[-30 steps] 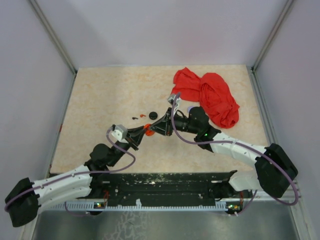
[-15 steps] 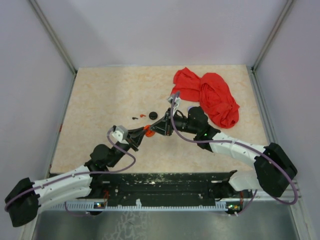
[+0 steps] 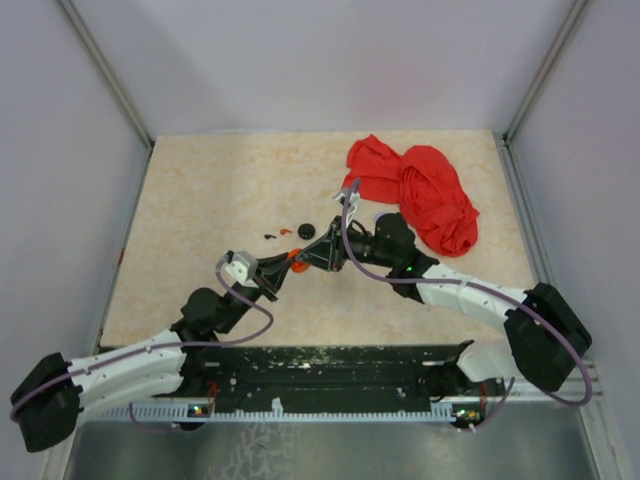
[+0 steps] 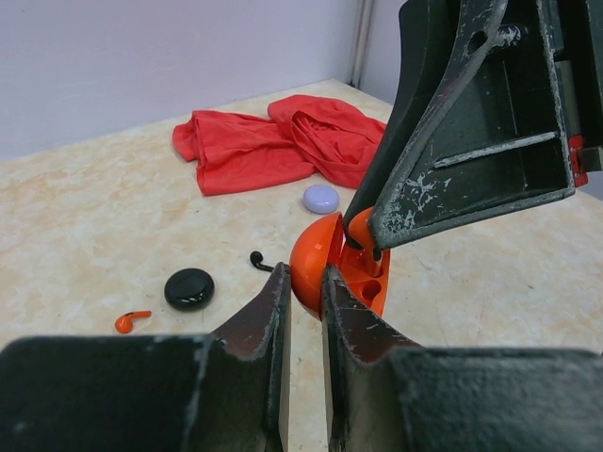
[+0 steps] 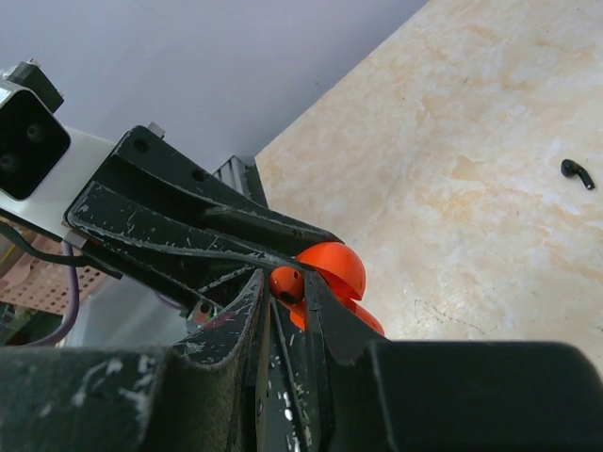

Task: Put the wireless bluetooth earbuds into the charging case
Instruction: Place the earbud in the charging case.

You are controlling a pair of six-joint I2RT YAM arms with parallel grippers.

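Change from a second before is slight: the right arm (image 3: 470,295) is shifted a little, while both grippers are kept meeting at the same spot and the loose things are left where they lay. The left gripper (image 4: 303,282) is clenched on an orange charging case (image 4: 313,266), held open above the table (image 4: 94,217) near its middle, its round shell glossy, with hollows seen inside. The right gripper (image 5: 287,284) is clamped on an orange earbud (image 4: 361,229) set at the open case's rim; whether it is seated cannot be told. Beyond on the table are found a black puck (image 4: 188,288), a second orange earbud (image 4: 132,321) near it, a black earbud (image 4: 256,259), a lavender disc (image 4: 321,198) and a crumpled red cloth (image 4: 273,141). The case's inside is partly hidden by the right gripper's finger
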